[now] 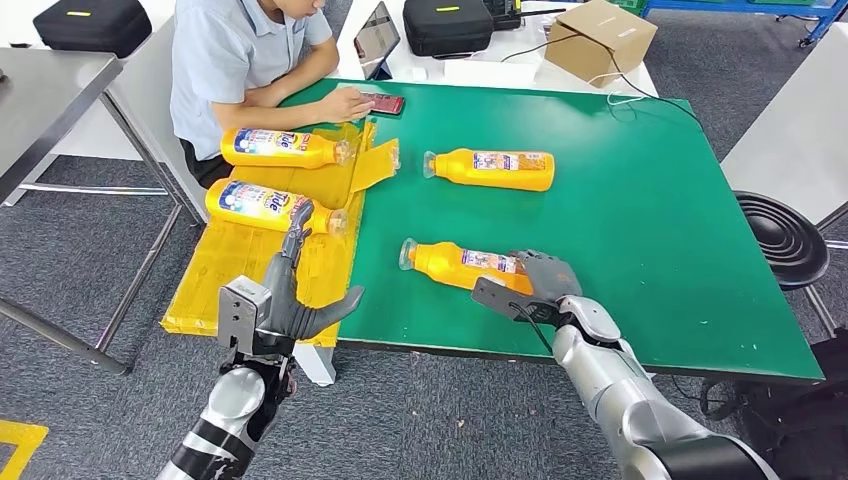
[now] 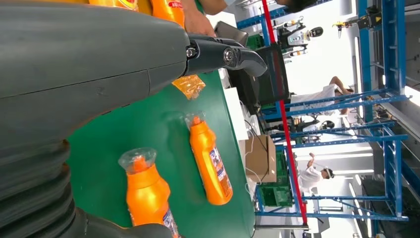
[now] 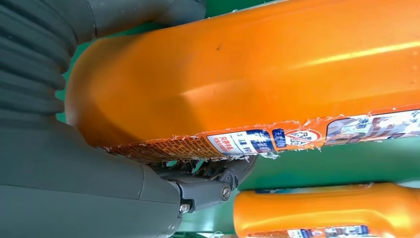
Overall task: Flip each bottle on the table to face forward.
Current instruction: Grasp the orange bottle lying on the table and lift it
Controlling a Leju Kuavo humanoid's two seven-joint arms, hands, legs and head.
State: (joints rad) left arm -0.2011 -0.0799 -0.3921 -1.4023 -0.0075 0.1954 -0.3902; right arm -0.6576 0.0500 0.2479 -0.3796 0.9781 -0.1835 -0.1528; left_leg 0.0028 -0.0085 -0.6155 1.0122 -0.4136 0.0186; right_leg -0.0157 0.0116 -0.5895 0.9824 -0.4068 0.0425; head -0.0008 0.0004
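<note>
we see the nearest orange plastic bottle (image 1: 462,265) lying on its side near the front edge of the green table top (image 1: 640,220), its long axis running across the table, its cap end under clear film pointing to our left and its small-print back label turned up. our right hand (image 1: 535,283) is wrapped around the base end of this bottle, fingers over the top and thumb at the near side, and the right wrist view shows the orange body (image 3: 247,74) pressed against the palm. farther back lies a second orange bottle (image 1: 492,168), also back label up, cap to the left, roughly parallel and well apart. on the yellow plastic sheet (image 1: 240,270) at the table's left side two more bottles lie with their blue-and-white front labels up, one near (image 1: 268,205) and one behind it (image 1: 285,147), caps pointing right. our left hand (image 1: 290,300) hovers over the sheet's front edge, fingers spread, empty. a person in a light blue shirt (image 1: 235,55) sits at the far left corner, a hand on a phone (image 1: 383,103).
</note>
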